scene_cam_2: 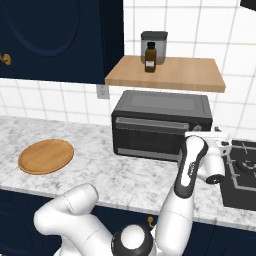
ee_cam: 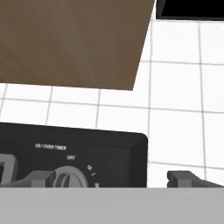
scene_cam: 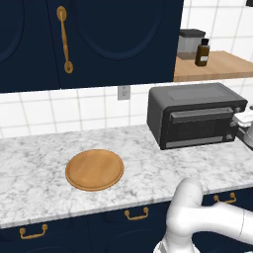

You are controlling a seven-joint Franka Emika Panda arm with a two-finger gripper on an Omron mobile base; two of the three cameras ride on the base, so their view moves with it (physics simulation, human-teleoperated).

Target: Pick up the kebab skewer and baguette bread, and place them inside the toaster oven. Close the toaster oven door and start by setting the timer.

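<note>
Pincer (ee_cam: 114,178) stood spread wide with nothing between its tips, poised at the right-hand knob panel of the boxy dark grey-black toaster oven (scene_cam: 190,118). In the hand view one dark fingertip (ee_cam: 37,178) lay just beside the round grey timer knob (ee_cam: 68,179), while the other hung off past the oven's right edge, against the white tiled wall (ee_cam: 175,100). The toaster oven sat at the back of the grey-veined marble table (scene_cam: 29,163), under a light wooden shelf (scene_cam_2: 172,75) carrying a brown bottle (scene_cam_2: 150,59) and a grey canister (scene_cam_2: 154,42). Its wide drop-down toaster oven door (scene_cam_2: 152,136) appeared shut. A round wooden board (scene_cam: 94,169) lay bare on the table, well apart from the oven; skewer and loaf were not made out through the window. Judged risks: with the knob off-centre between the tips, a closure could catch only its rim or slip off, leaving the timer unset; a push forward could strike the panel and shove the oven back. Legible lettering above the knob read "ON / OVEN TIMER" and "OFF", with small dial figures too blurred to read. No brand name was visible.
</note>
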